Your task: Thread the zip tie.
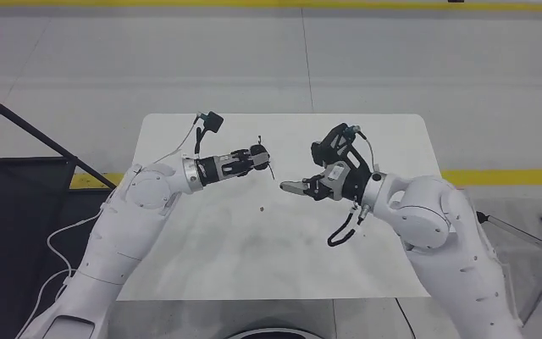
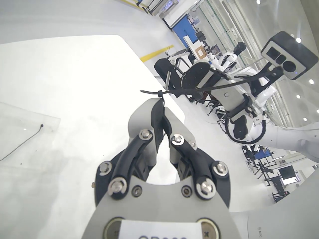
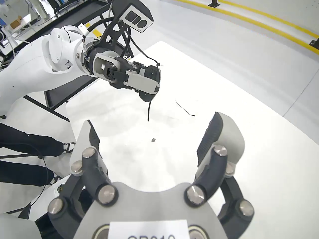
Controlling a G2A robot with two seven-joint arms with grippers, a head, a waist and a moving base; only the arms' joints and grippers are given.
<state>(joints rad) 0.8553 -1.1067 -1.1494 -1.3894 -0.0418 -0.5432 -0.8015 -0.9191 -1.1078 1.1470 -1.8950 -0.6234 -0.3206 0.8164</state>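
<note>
My left gripper (image 1: 261, 156) (image 2: 161, 106) hovers over the middle of the white table (image 1: 212, 254), shut on a black zip tie (image 2: 199, 89). The tie's head (image 2: 159, 93) sits just past the fingertips. One thin length runs out sideways from the head, and another end (image 3: 149, 110) hangs below the gripper (image 3: 153, 80). Just to the right, my right gripper (image 1: 288, 186) (image 3: 153, 121) points at the left one. It stands open with nothing between its fingers, a short gap away from the tie.
A second black zip tie (image 3: 185, 109) (image 2: 22, 143) lies flat on the table beyond the grippers. A small dark speck (image 3: 152, 140) (image 1: 262, 206) rests on the tabletop below them. A black frame (image 1: 34, 136) stands off the table's left edge.
</note>
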